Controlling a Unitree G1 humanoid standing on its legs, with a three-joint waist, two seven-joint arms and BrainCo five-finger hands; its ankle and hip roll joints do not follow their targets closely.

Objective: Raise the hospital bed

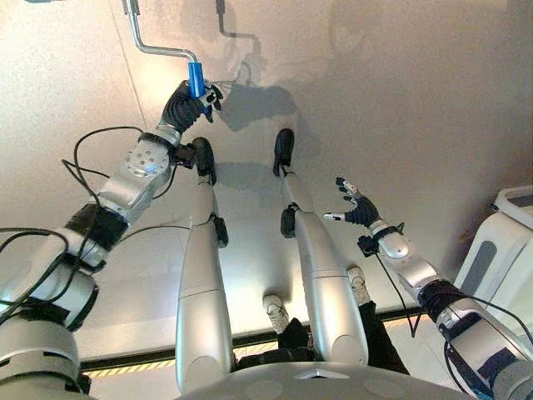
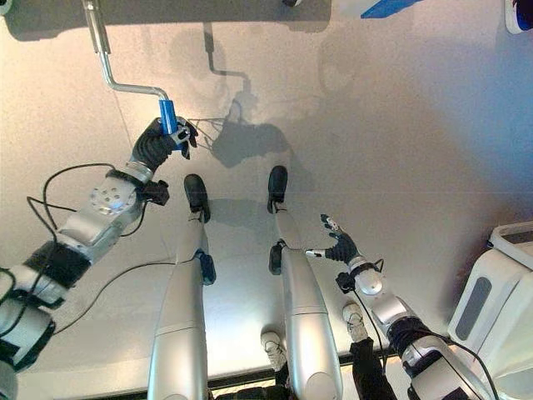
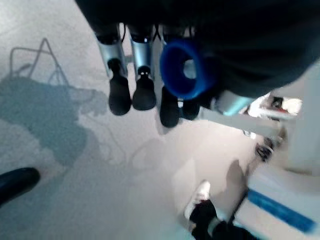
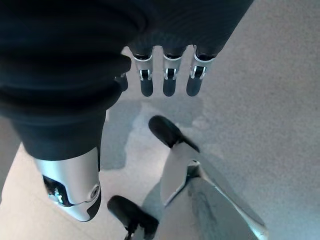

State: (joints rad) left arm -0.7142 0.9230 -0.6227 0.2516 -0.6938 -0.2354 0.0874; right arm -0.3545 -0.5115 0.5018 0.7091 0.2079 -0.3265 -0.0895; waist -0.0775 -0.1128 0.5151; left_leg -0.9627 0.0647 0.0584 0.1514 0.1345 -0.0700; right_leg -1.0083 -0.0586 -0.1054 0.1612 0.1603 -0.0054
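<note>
Two hands are in play, but you only need one of them for this job. Nearest you, your right hand [image 1: 360, 210] hangs low at your right side over bare floor [image 1: 400, 100], fingers [image 4: 168, 82] spread and relaxed with nothing in them; it sits well apart from the work, likely parked there so it stays out of the crank's sweep. Just behind you a person's white shoe [image 1: 275, 312] shows, close to your feet, so mind any step backward. At the right edge stands a white and grey unit [image 1: 498, 250], clear of both arms.

Farther out, your left arm reaches forward and your left hand [image 1: 190, 103] is wrapped round the blue grip [image 1: 196, 79] of the bed's crank handle [image 1: 154, 48]. In the left wrist view the blue grip [image 3: 182, 67] sits end-on inside the palm with the fingers [image 3: 144, 92] curled beside it, a loose encircling hold rather than a hard squeeze, which suits a grip that has to turn in the hand as the crank goes round. The bent silver rod runs up from the grip toward the bed frame at the far edge, where the shaft disappears. The reach looks long, so I'd judge the turning circle will test the arm's extension.
</note>
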